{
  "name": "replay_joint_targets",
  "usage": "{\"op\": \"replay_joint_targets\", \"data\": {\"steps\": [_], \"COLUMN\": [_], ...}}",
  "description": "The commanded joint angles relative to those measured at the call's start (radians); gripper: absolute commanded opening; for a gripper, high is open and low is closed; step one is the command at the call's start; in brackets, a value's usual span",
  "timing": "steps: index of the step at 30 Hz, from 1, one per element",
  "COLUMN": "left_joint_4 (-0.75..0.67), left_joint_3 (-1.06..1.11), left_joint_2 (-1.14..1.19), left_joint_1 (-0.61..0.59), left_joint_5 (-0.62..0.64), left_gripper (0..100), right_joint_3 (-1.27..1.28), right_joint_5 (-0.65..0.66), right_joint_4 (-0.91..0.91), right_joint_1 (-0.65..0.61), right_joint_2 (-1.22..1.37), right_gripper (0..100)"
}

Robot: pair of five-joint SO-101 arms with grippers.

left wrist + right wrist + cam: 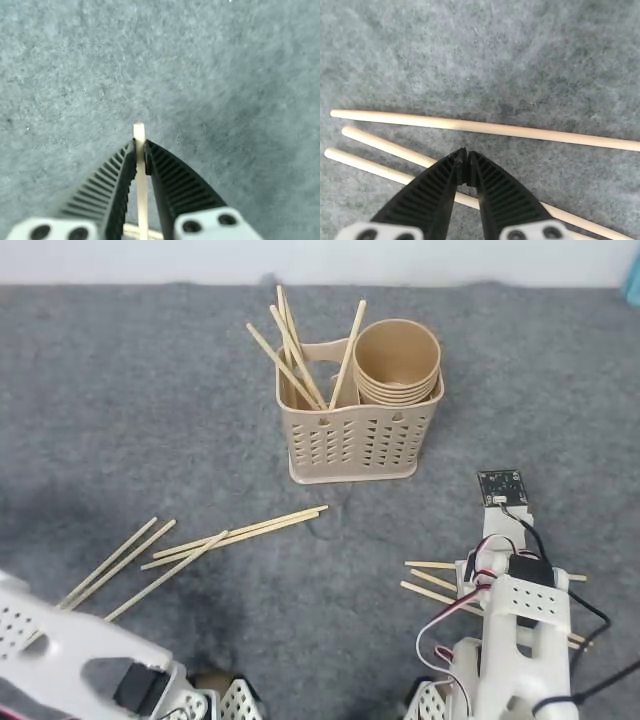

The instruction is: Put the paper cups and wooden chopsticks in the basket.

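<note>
Pinching wooden chopstick [139,134] lengthwise in left hand [141,150], with basket [350,445] off at 1 o'clock and right hand [468,159] closed, empty.

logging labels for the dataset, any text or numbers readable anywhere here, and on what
No readable text in any view.
Small board on the right arm: any markings are too small to read.
On the basket, cups and loose chopsticks: no print visible.
The chopstick in the left gripper: plain.
</note>
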Motion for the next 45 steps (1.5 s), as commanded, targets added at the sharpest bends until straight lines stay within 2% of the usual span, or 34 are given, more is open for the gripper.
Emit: {"op": "replay_joint_targets", "data": {"steps": [1, 6, 12, 20, 29, 35, 45], "left_joint_4": [0.04, 0.025, -0.11, -0.239, -0.387, -0.483, -0.764], "left_joint_3": [0.085, 0.312, 0.624, 0.957, 1.219, 1.331, 1.472], "left_joint_2": [-0.193, -0.42, -0.657, -0.982, -1.456, -1.653, -1.847], "left_joint_1": [0.002, 0.044, 0.115, 0.296, 0.506, 0.677, 0.707], "left_joint_5": [-0.057, -0.098, -0.1, -0.098, -0.1, -0.107, -0.103], "left_gripper": [1, 1, 1, 1, 1, 1, 1], "right_joint_3": [-0.003, -0.003, -0.003, -0.003, -0.003, -0.003, -0.003], "right_joint_5": [0.014, 0.008, 0.006, 0.006, 0.011, 0.012, 0.012], "right_joint_4": [0.012, 0.012, 0.012, 0.012, 0.01, 0.01, 0.007], "right_joint_1": [-0.012, -0.012, -0.012, -0.012, -0.012, -0.012, -0.012], "right_joint_2": [-0.022, -0.022, -0.022, -0.022, -0.022, -0.022, -0.022], "right_gripper": [0.8, 0.8, 0.8, 0.8, 0.8, 0.8, 0.8]}}
